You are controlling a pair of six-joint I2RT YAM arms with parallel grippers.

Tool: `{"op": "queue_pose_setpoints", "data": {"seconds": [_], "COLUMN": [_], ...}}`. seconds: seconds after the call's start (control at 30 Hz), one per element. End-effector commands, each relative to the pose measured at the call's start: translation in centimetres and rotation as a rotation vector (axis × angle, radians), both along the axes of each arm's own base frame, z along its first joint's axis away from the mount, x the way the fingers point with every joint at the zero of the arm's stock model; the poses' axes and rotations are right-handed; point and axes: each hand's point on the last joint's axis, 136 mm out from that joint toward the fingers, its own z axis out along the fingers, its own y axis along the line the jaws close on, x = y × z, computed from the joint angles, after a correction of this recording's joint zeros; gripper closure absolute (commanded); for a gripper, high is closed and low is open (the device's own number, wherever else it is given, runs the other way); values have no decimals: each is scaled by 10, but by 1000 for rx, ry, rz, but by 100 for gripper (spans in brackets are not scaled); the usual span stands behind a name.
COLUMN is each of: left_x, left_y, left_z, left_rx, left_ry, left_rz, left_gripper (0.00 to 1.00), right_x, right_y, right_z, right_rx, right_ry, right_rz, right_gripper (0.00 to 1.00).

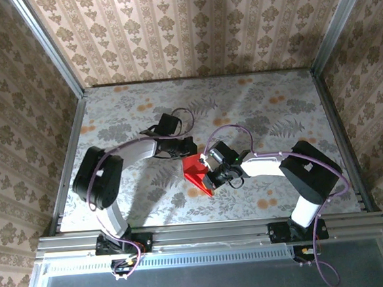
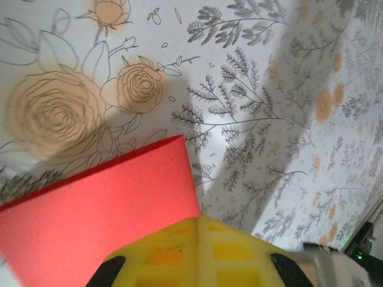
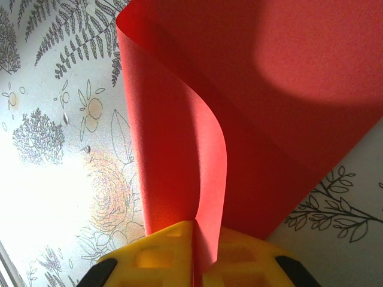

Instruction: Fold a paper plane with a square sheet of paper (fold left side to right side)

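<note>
Yellow fingers [image 3: 155,257] of my right gripper [image 3: 195,251] pinch an edge of the square sheet of paper [image 3: 287,119], curling it up at the middle of the floral table [image 1: 274,98]. My left gripper [image 2: 197,257], fingers pressed together, sits over the flat part. Light, floppy and easily creased, I judge, so edges are the place to hold.

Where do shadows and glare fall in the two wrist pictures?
Right wrist: shadow surrounds a round-edged patch of light on the paper at upper right, glare washes out the table at lower left. Left wrist: soft shadow bands cross the table.
</note>
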Motion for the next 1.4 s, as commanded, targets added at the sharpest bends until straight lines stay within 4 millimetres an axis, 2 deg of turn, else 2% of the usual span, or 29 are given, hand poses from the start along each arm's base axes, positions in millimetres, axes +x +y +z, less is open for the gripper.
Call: {"op": "queue_pose_setpoints", "data": {"seconds": [0.0, 0.2, 0.43, 0.63, 0.9, 1.13, 1.37], "left_x": [-14, -49, -78, -88, -90, -93, -97], "left_y": [16, 17, 6, 7, 1, 11, 16], "left_z": [8, 12, -1, -25, -42, -59, -65], "left_rx": [8, -85, -113, -66, -55, 15, 39], "left_ry": [-21, 6, 51, 92, 118, 131, 136], "left_rz": [7, 2, -27, -32, -38, -30, -23], "left_gripper": [96, 96, 96, 99, 100, 100, 100], "right_x": [-15, -15, -15, -15, -15, -15, -16], "right_y": [-21, -20, -21, -21, -22, -23, -24], "right_z": [-30, -32, -33, -34, -34, -35, -37], "right_rx": [-101, -105, -111, -118, -129, -135, -142], "right_ry": [74, 77, 80, 86, 89, 88, 91], "right_rz": [-17, -16, -14, -15, -11, -10, -6], "right_gripper": [88, 87, 86, 86, 86, 86, 85]}}
